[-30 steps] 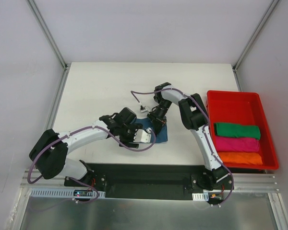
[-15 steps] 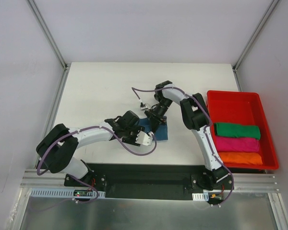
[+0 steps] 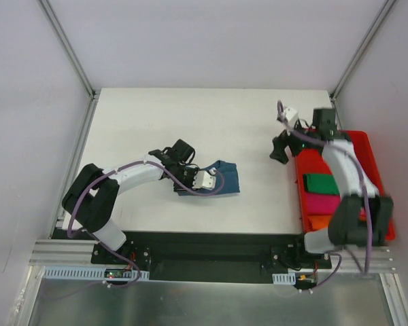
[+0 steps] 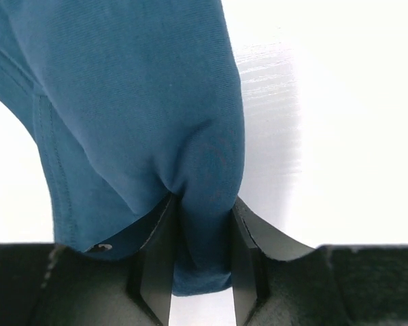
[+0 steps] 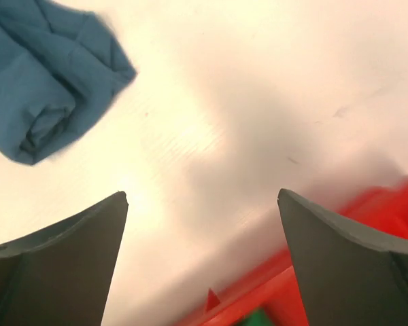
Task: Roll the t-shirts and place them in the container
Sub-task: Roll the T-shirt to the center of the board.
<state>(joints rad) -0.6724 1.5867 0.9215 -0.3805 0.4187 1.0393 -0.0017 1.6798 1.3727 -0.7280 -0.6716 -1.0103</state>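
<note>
Three rolled shirts (image 3: 319, 184) already in red tray (image 3: 367, 138). Blue shirt (image 3: 226, 178) mid-table, loosely folded. Left gripper (image 4: 202, 200) clamped on one fold of it, right gripper (image 5: 202, 197) wide apart, empty, by tray. Worry: single-point pinch, so lifting could unravel folds.

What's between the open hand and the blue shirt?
Just bare table between the right hand and the blue shirt, seen from the top view.
</note>
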